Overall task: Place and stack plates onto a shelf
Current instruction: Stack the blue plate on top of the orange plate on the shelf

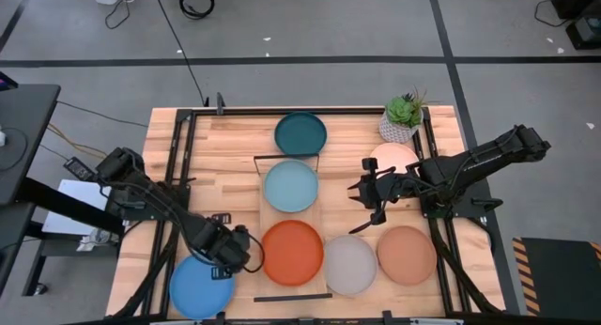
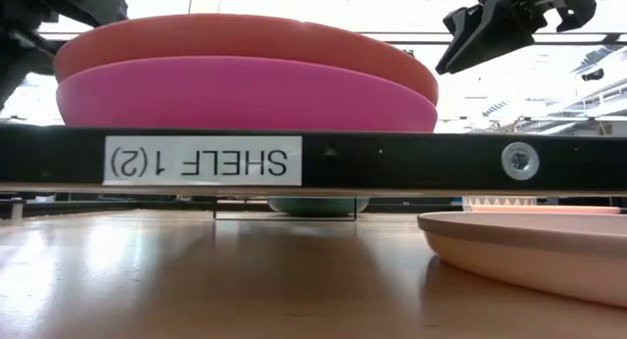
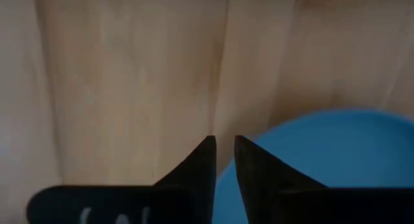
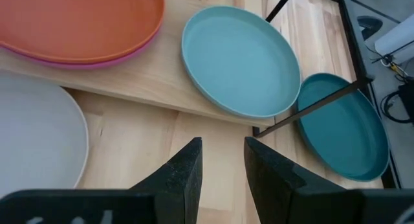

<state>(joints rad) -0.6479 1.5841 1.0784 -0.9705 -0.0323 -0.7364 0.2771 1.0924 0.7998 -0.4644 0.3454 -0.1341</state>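
On the shelf [image 1: 291,208], the orange plate [image 1: 292,253] covers a magenta plate [image 2: 245,94] seen only in the low and right wrist views, with the aqua plate [image 1: 290,186] beside it; the shelf's long axis runs front to back on the surface [image 1: 235,142], and its end bar reads "SHELF 1(2)" upside down. Left gripper [image 1: 246,252] sits between orange and blue plate [image 1: 201,286], jaws nearly together, nothing between them. Right gripper [image 1: 362,205] hovers above bare wood beside the grey plate [image 1: 349,265], jaws apart, empty.

Matt, smooth plates [image 4: 240,61] lie on a pale grainy wooden shelf [image 4: 139,81].
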